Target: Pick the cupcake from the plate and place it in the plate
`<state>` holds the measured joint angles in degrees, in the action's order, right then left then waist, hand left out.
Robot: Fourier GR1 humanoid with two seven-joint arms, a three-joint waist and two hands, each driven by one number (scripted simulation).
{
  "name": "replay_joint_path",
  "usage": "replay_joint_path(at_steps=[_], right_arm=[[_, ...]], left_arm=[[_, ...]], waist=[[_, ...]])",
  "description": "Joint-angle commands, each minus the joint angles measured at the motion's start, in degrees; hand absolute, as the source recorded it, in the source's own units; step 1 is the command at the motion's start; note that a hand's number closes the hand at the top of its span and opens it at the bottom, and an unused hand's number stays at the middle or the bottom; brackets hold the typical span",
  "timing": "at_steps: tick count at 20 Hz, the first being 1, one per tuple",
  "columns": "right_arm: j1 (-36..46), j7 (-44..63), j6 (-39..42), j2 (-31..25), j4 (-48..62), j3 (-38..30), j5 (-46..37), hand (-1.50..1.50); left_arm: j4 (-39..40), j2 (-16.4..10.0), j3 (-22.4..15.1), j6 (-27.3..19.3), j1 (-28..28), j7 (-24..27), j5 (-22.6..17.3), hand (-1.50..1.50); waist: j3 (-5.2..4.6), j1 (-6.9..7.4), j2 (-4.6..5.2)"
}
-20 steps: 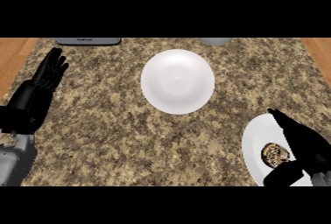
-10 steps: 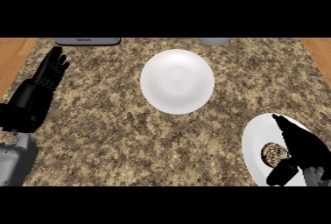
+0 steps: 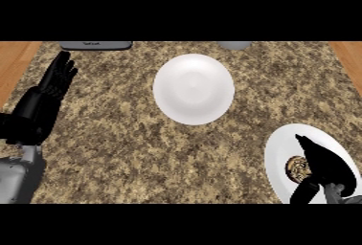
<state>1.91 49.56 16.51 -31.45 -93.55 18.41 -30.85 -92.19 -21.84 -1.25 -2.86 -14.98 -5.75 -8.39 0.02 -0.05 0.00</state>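
The cupcake [image 3: 297,168] lies on a white plate [image 3: 281,153] at the lower right, partly hidden. My right hand [image 3: 325,165] is over that plate with straight fingers above the cupcake and the thumb [image 3: 304,191] below it; the hand is open. A second white plate [image 3: 194,88] sits bare at the upper middle of the counter. At the left edge my left hand [image 3: 48,95] rests open, fingers pointing up.
A grey flat object [image 3: 96,45] lies at the counter's far edge, upper left. A grey round object [image 3: 234,45] shows partly at the far edge, top middle. Wooden strips [image 3: 14,57] border the speckled counter at both sides.
My right hand has slid down and a little left over the lower-right plate, closing in on the cupcake. The left hand has stayed still.
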Motion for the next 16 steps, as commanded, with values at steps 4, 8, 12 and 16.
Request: replay_joint_path(at_steps=[4, 8, 12, 16], right_arm=[[-0.96, -3.27, -1.40, 4.99, 7.92, -0.61, -6.04, -1.50], [-1.83, -3.27, -0.80, 5.05, 8.41, -0.29, -9.66, -1.50], [3.07, -12.59, -9.43, 5.05, 11.74, -1.93, -12.96, 1.50], [-6.72, 2.61, -18.48, 11.16, 5.96, -0.68, -19.98, 1.50]], left_arm=[[-1.15, 2.80, 0.55, 0.34, -0.44, -2.53, 2.60, 0.00], [-4.74, 1.28, 2.80, 2.16, 0.65, -4.27, 2.19, 0.00], [-0.63, 3.02, 1.74, 2.37, -0.26, -1.41, 3.17, 0.00], [-2.35, 1.51, 3.65, 3.82, 3.00, -0.58, 1.69, 0.00]], waist=[[-0.01, 0.08, -0.01], [-0.01, 0.12, -0.08], [0.00, 0.10, -0.02], [-0.12, -1.09, -0.49]])
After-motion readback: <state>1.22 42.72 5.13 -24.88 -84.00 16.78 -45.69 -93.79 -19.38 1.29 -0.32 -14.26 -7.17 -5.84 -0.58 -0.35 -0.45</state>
